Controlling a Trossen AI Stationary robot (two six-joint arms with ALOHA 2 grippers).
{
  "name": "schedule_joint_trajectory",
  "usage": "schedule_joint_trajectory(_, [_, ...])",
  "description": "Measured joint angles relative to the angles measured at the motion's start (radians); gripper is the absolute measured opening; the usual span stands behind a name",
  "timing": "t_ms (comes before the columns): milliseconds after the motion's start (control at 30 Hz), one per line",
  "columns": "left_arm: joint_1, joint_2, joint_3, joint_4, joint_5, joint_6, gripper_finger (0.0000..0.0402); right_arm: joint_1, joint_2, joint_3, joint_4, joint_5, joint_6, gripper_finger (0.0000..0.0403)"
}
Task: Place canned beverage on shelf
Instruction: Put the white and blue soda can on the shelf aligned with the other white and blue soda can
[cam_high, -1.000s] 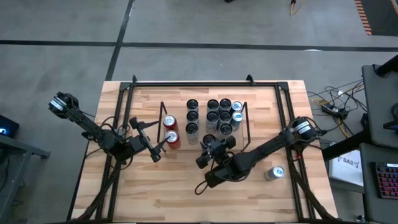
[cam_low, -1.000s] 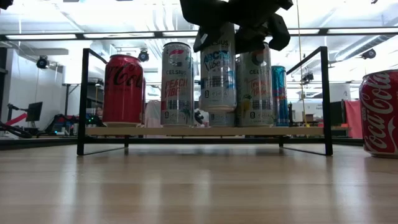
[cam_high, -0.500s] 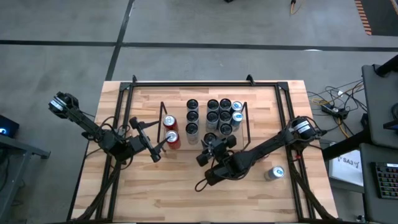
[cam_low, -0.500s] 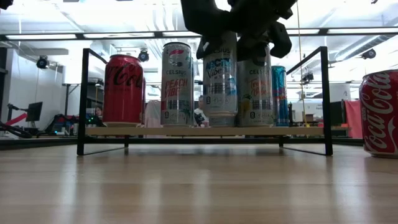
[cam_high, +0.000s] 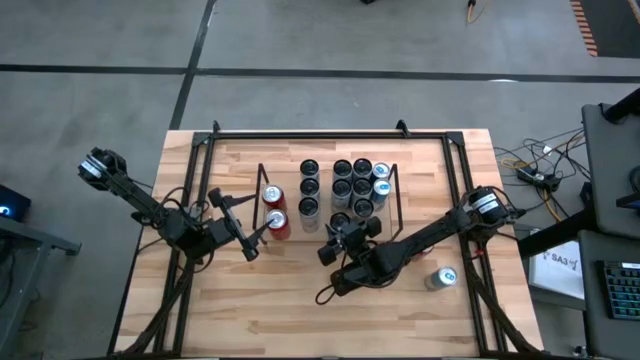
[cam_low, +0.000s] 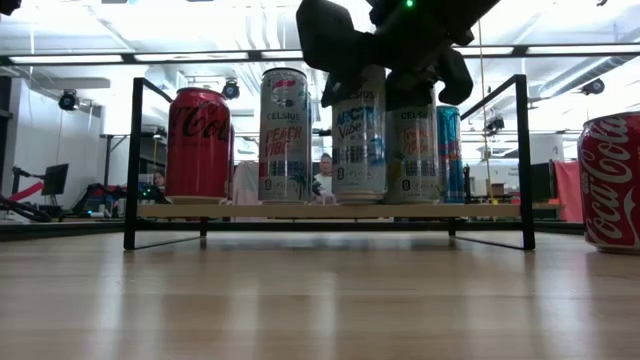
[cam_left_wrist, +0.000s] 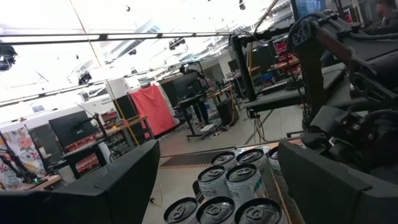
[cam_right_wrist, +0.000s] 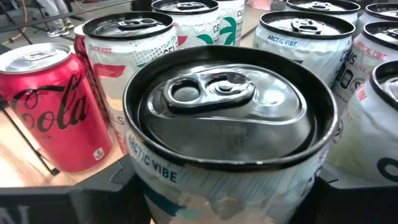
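Fingers of the right gripper clamp a silver can, its base at the near edge of the shelf among other cans. Left gripper hangs open just left of the shelf, near two red cans. Another can stands on the table, right.

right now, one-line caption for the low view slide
Right gripper lowers a tall silver Arctic Vibe can onto the black-wire, wood-base shelf beside a Peach Vibe can.

Two dark jointed arms, round silver-capped joints, black blocky fingers
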Motion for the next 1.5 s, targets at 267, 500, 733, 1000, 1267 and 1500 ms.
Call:
schedule_joint_trajectory(267, [0.0,0.0,0.0,0.0,0.023,0.0,0.0311,-0.014,0.0,0.0,0.0,-0.001,0.0,0.0236])
schedule_joint_trajectory(500, [0.0,0.0,0.0,0.0,0.023,0.0,0.0311,-0.02,0.0,0.0,0.001,-0.001,0.002,0.0269])
schedule_joint_trajectory(733, [0.0,0.0,0.0,0.0,0.023,0.0,0.0311,-0.022,0.0,0.0,0.0,-0.001,0.002,0.0256])
schedule_joint_trajectory(1000, [0.0,0.0,0.0,0.0,0.023,0.0,0.0311,-0.023,0.0,0.0,0.002,0.008,0.003,0.0287])
schedule_joint_trajectory(1267, [0.0,0.0,0.0,0.0,0.023,0.0,0.0311,-0.027,-0.001,0.0,0.001,0.007,0.001,0.0301])
schedule_joint_trajectory(1500, [0.0,0.0,0.0,0.0,0.023,0.0,0.0311,-0.027,-0.001,0.0,-0.001,0.003,-0.001,0.0297])
